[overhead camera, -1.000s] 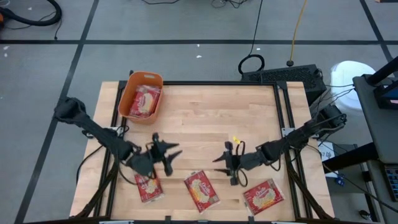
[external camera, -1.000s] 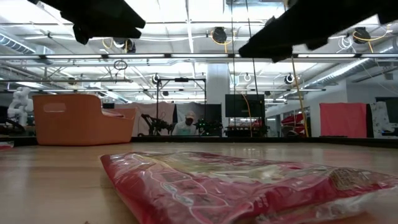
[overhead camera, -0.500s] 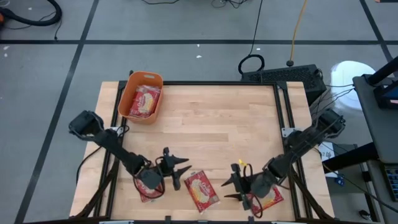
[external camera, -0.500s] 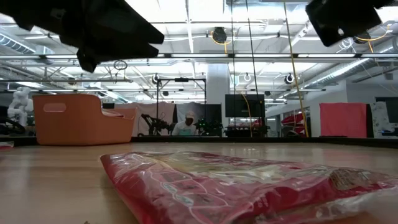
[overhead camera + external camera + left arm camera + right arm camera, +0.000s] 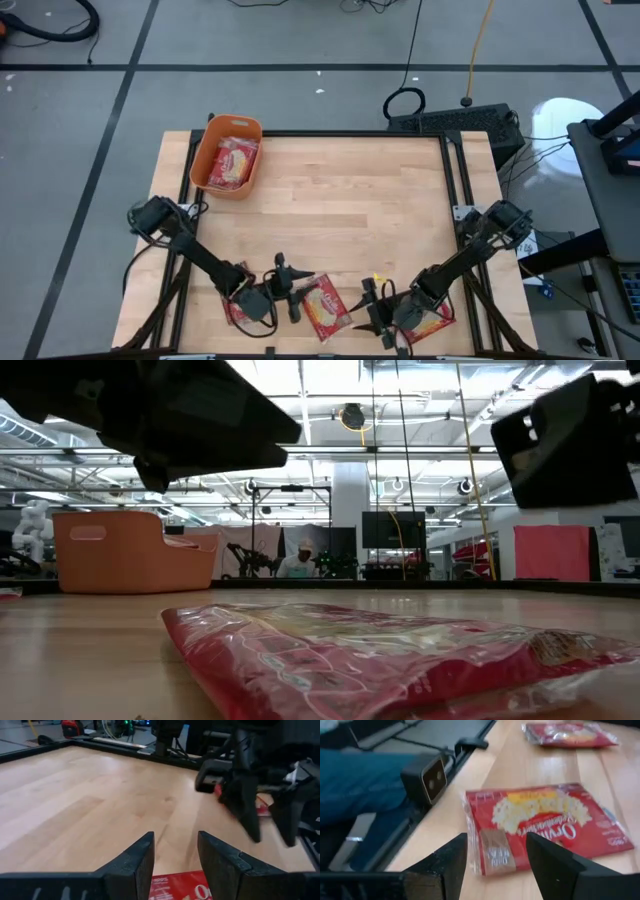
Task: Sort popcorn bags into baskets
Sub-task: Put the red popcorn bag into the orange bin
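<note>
High view showed the left tool [image 5: 292,290] open above the 7 o'clock popcorn bags [image 5: 325,305]; the right tool [image 5: 378,312] open, empty, at 5 o'clock.

The right gripper [image 5: 496,851], fingers apart, hangs above a red popcorn bag [image 5: 542,825] on the table [image 5: 600,770]; another bag [image 5: 567,734] lies beyond.

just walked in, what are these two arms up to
They are sorting popcorn bags into an orange basket at the table's far left corner, which already holds some. Three bags lie along the near edge. The left gripper, open, is between the left bag and the middle bag. The right gripper, open, is just left of the right bag. Neither holds anything yet.
</note>
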Action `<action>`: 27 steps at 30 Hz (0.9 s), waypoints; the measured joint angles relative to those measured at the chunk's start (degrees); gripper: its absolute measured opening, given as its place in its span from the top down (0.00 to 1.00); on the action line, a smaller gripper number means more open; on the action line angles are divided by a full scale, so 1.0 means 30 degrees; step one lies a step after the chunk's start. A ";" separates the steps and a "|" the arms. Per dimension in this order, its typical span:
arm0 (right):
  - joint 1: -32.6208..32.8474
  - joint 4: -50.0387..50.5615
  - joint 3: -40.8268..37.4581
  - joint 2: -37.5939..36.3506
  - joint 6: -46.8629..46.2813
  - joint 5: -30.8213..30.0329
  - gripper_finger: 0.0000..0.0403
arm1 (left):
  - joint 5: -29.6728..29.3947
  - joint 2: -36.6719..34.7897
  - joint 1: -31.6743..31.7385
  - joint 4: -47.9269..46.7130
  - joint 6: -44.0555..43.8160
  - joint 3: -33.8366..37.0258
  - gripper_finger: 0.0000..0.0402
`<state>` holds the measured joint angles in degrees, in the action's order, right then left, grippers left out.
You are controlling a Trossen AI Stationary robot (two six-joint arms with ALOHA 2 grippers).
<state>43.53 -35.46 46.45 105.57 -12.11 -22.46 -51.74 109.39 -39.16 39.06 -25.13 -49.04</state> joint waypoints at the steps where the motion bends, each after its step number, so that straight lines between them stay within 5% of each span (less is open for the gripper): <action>1: 0.0007 0.0015 -0.0007 0.0140 0.0156 0.0006 0.51 | 0.0158 0.0126 0.0007 0.0017 -0.0110 -0.0124 0.62; 7: 0.0007 -0.0146 -0.0007 0.0425 0.0761 0.0349 0.51 | 0.3538 0.0562 0.0473 -0.0387 -0.2143 -0.0183 0.62; 19: 0.0022 -0.2196 -0.0007 0.1954 0.1497 0.1573 0.51 | 0.3754 0.0552 0.0707 -0.0787 -0.3240 -0.0195 0.62; 27: -0.0317 -0.2969 -0.0007 0.3252 0.2330 0.0194 0.51 | 0.3765 0.0552 0.0707 -0.1835 -0.4188 -0.0195 0.62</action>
<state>42.58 -44.37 46.44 115.33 -5.12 -21.87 -40.45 111.04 -37.04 33.56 -37.69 -49.63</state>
